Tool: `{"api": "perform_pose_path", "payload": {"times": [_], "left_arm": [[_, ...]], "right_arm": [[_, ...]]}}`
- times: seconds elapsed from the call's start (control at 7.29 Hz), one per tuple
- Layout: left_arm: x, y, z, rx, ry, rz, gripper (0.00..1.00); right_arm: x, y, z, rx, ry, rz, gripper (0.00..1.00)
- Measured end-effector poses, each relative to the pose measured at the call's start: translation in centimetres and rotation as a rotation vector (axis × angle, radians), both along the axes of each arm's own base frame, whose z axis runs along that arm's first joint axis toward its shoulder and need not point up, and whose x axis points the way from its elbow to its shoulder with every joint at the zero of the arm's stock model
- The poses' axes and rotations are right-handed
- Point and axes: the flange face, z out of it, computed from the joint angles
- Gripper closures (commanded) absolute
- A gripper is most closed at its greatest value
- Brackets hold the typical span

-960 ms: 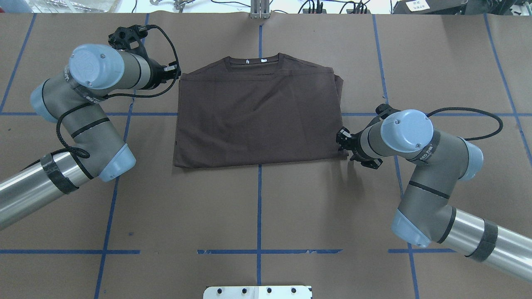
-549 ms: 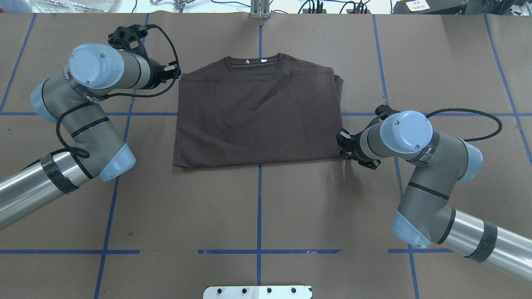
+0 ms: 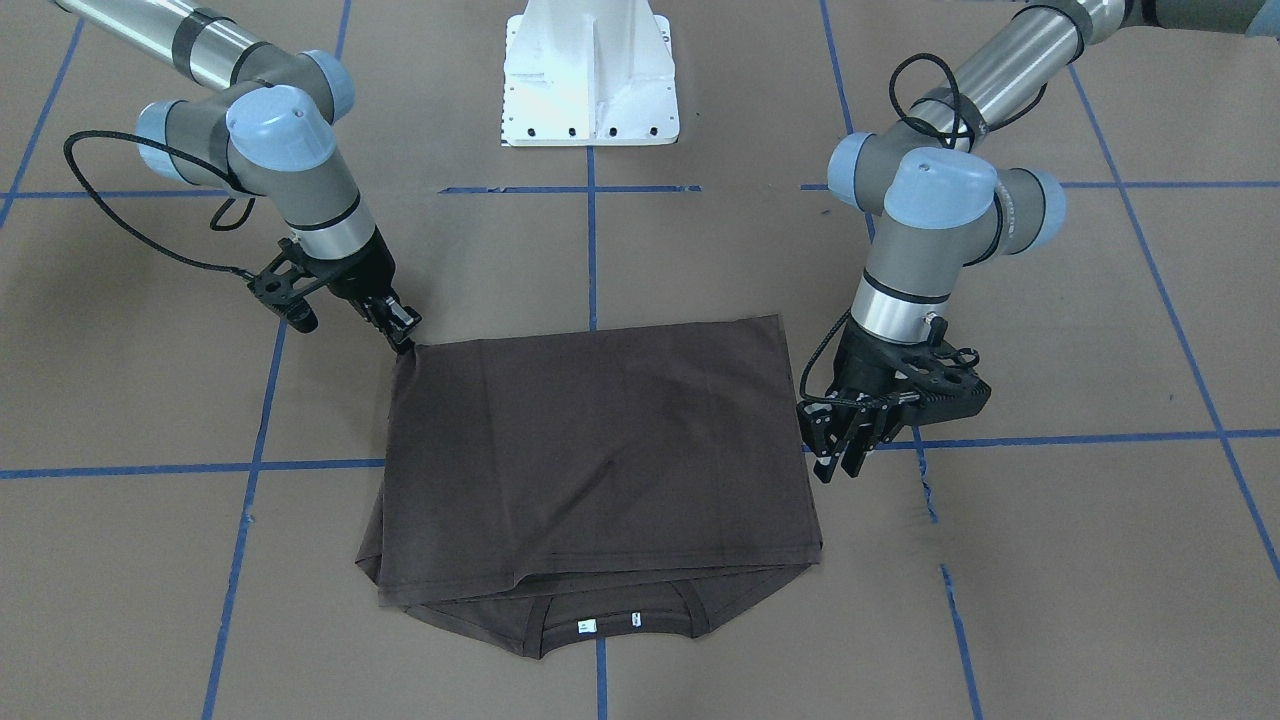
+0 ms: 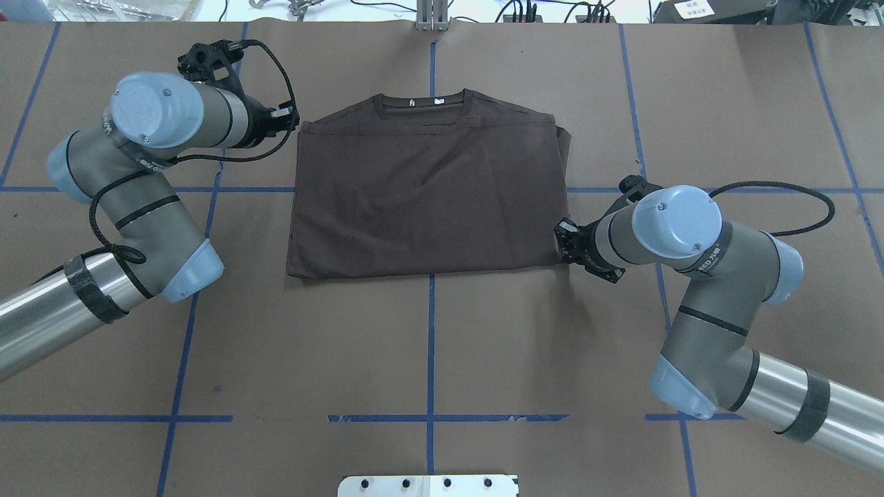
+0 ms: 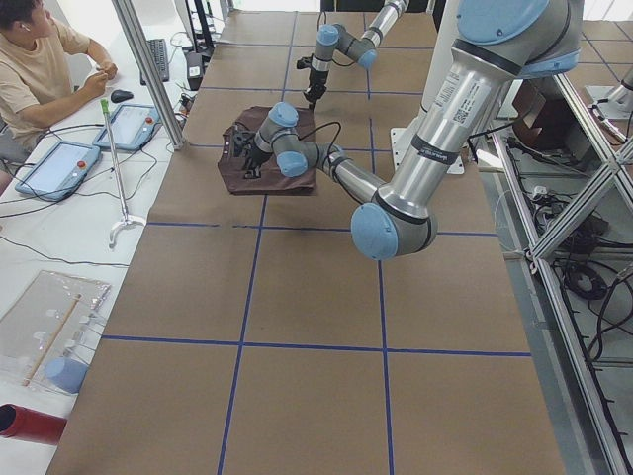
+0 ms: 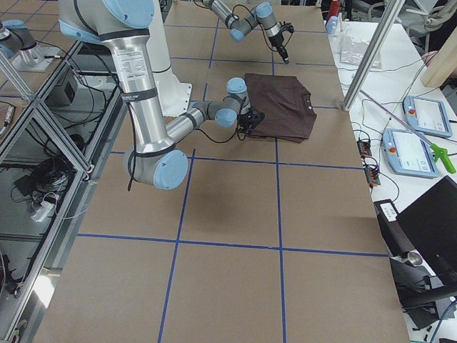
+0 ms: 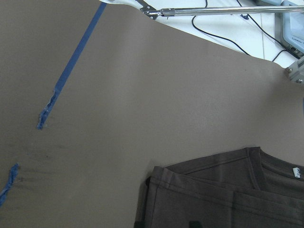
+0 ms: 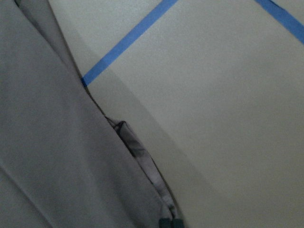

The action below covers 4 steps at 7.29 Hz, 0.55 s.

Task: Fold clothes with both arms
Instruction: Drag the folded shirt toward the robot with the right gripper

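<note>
Nearest me, my right pincer [image 3: 402, 333] looks pinched shut on the hem corner of the brown T-shirt [image 4: 428, 193]. The shirt lies folded flat on the table [image 4: 428, 345] at that pincer's 9 o'clock, long axis 9-to-3, collar [image 4: 423, 103] at 12. Farther out, my left pincer [image 3: 838, 460] stands parted beside the shoulder corner, with the shirt at its 3. Since a second ago the right has edged inward, closing on its corner.

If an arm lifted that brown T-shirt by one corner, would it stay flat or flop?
Probably flop: the T-shirt lies in soft folded layers with rumpled edges, so it would likely sag and unfold. It looks thin, so likely light. Pushed, it would probably bunch, as its creases suggest.
</note>
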Motion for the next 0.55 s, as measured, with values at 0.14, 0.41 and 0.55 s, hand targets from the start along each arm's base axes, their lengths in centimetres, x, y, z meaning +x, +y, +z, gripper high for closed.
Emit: {"api": "perform_pose_path", "payload": {"times": [0.14,0.41,0.55], "left_arm": [[-0.2,0.1,-0.2,0.003,0.004,-0.001,0.59],[-0.4,0.2,-0.7,0.008,0.013,0.001,0.59],[-0.4,0.3,-1.0,0.011,0.018,0.003,0.59]], "right_arm": [[1.6,3.1,-1.1,-0.01,-0.04,-0.029,1.0],[4.2,14.1,-3.2,-0.061,-0.112,-0.151,1.0],[5.0,20.2,-3.5,-0.098,-0.118,-0.248,1.0]]}}
